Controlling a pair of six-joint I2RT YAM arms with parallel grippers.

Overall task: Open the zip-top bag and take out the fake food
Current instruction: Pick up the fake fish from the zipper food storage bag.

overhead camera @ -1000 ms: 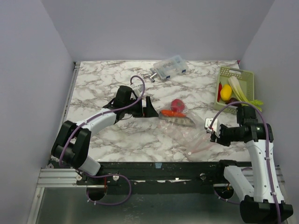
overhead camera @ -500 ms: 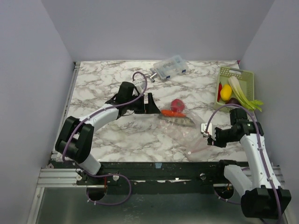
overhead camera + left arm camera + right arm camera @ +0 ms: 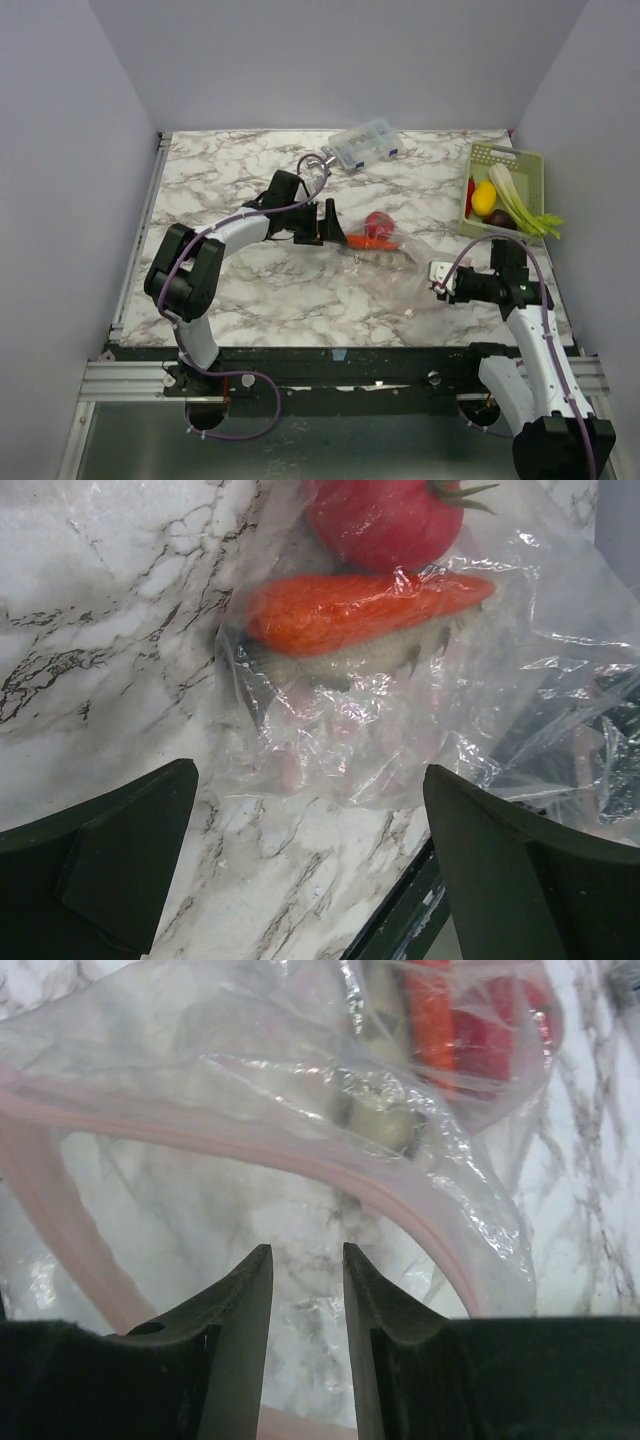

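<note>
One clear bag (image 3: pixel 405 280) holds three toy foods (image 3: pixel 378 223); four more sit in one green basket (image 3: pixel 500 156). One plastic box (image 3: pixel 365 143), one metal fitting (image 3: pixel 322 160), two robot arms (image 3: pixel 228 236).

crumpled clear zip-top bag (image 3: pixel 400 272) lies on the marble worktop (image 3: pixel 230 180), orange carrot (image 3: pixel 368 241) and red tomato (image 3: pixel 378 222) inside.

The white-and-black left arm (image 3: pixel 235 230), trailing a purple cable, rises from its base at the near left edge, folds sharply at the elbow and stretches forward and to the right, its wrist held low. Its black left end effector (image 3: pixel 322 222) points right with its two fingers (image 3: pixel 120 850) spread wide. The white right arm (image 3: pixel 540 340) stands steeply over its base and bends left at the wrist. The black right end effector (image 3: pixel 437 281) points left, its fingers (image 3: pixel 240 1300) parted by only a narrow gap.
</note>
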